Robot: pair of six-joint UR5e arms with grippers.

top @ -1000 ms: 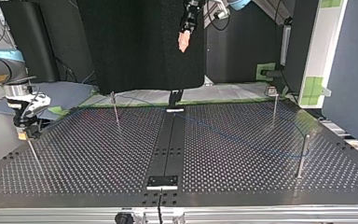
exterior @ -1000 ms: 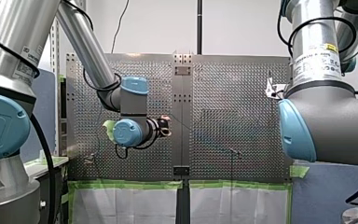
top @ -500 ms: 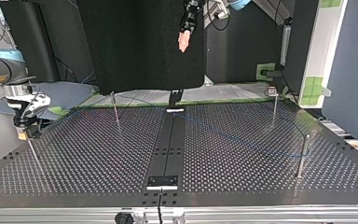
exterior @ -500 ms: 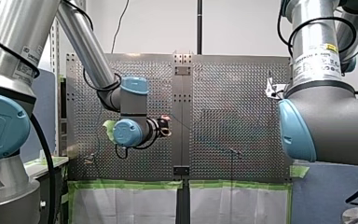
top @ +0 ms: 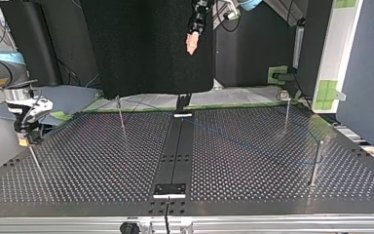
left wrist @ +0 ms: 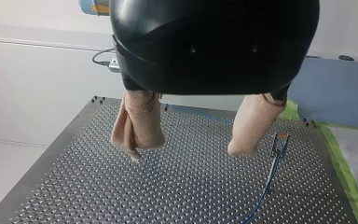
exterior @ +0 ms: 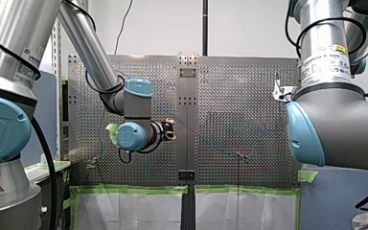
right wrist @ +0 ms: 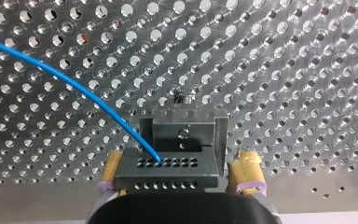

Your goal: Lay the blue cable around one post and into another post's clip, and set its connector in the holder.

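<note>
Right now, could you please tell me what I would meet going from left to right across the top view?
My right pincer → far-left post → black centre strip → far-right post → near-right post. I leave out my left pincer, which hangs above the strip.

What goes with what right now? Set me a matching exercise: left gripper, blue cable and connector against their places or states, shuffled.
Things:
1. left gripper
2. blue cable
3. connector

Places or states:
A. at the holder
B. jaws open, nothing between them, high above the table
C. runs into the connector's row of holes

Pairs: 1-B, 2-C, 3-A.
</note>
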